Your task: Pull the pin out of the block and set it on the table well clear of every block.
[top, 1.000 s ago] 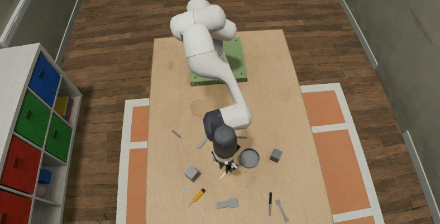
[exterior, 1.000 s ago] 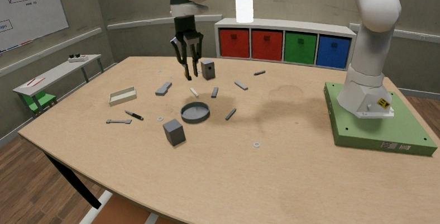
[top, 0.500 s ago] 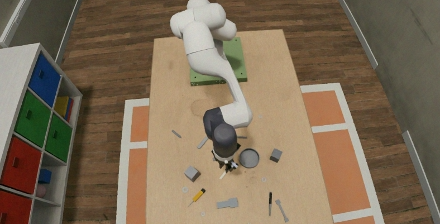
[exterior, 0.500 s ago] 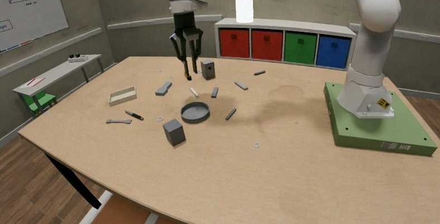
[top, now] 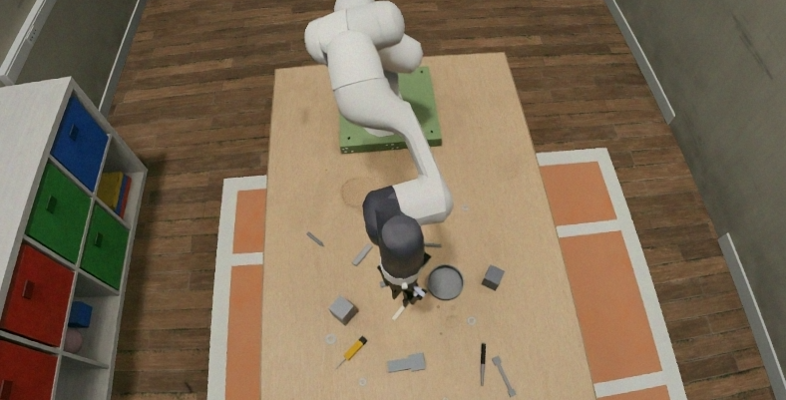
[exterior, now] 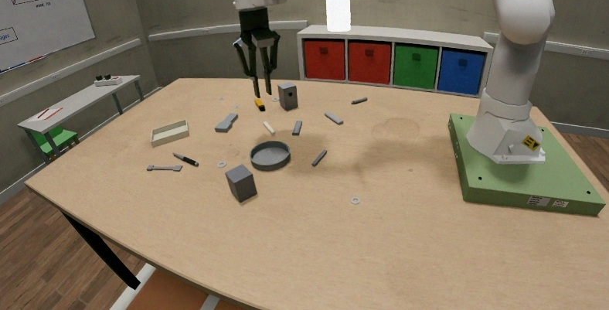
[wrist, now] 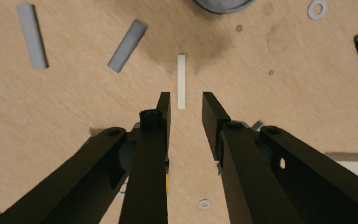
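Observation:
The white pin (top: 398, 312) lies flat on the table, also in the exterior view (exterior: 268, 127) and the wrist view (wrist: 181, 81). It is apart from the grey block with the empty hole (exterior: 287, 96), which stands upright to its left in the top view (top: 343, 309). My gripper (exterior: 262, 90) hangs above the table over the pin's near end, its fingers a narrow gap apart with nothing between them. A second plain grey block (exterior: 240, 182) stands farther off, beyond the round dish.
A grey round dish (exterior: 270, 155) sits close beside the pin. A grey bar (exterior: 297, 127) and a yellow screwdriver (exterior: 259, 104) lie near. A cream tray (exterior: 169, 132), a pen (exterior: 185, 159), a wrench (exterior: 164, 167), more bars and washers are scattered around.

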Controlling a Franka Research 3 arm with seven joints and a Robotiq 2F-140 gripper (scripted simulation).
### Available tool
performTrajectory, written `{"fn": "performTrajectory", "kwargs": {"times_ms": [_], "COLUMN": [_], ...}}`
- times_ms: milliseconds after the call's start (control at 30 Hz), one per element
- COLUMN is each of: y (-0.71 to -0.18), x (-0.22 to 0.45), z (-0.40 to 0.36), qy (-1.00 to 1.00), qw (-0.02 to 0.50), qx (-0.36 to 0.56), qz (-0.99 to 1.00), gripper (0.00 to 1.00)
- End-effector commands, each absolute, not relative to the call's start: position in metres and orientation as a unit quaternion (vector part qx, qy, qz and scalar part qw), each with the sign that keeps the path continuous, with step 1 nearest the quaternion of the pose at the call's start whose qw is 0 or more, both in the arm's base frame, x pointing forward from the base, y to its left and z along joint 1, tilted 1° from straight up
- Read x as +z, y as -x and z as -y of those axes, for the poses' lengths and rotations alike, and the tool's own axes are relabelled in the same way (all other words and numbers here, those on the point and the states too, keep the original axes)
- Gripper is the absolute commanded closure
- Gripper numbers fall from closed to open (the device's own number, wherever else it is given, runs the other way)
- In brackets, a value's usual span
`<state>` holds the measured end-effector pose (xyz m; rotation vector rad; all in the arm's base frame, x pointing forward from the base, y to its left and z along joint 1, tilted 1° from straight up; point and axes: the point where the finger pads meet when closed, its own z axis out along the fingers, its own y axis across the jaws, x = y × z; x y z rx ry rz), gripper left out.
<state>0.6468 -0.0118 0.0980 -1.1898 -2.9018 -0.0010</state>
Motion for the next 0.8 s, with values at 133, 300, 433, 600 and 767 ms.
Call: {"fn": "performTrajectory", "kwargs": {"times_ms": [133, 300, 433, 600, 767], "y": [-0.6449, -0.6449, -0.6449, -0.6449, -0.6449], "x": [0.1029, 0.1044, 0.1044, 0.1044, 0.1044], "z": [0.0123, 0.0125, 0.0125, 0.0125, 0.0125], "qy": [0.376, 0.376, 0.376, 0.376, 0.376], "qw": [0.007, 0.007, 0.007, 0.007, 0.007], "qx": [0.001, 0.001, 0.001, 0.001, 0.001], "qz": [0.927, 0.927, 0.927, 0.927, 0.927], "gripper": [0.73, 0.73, 0.73, 0.73, 0.73]}}
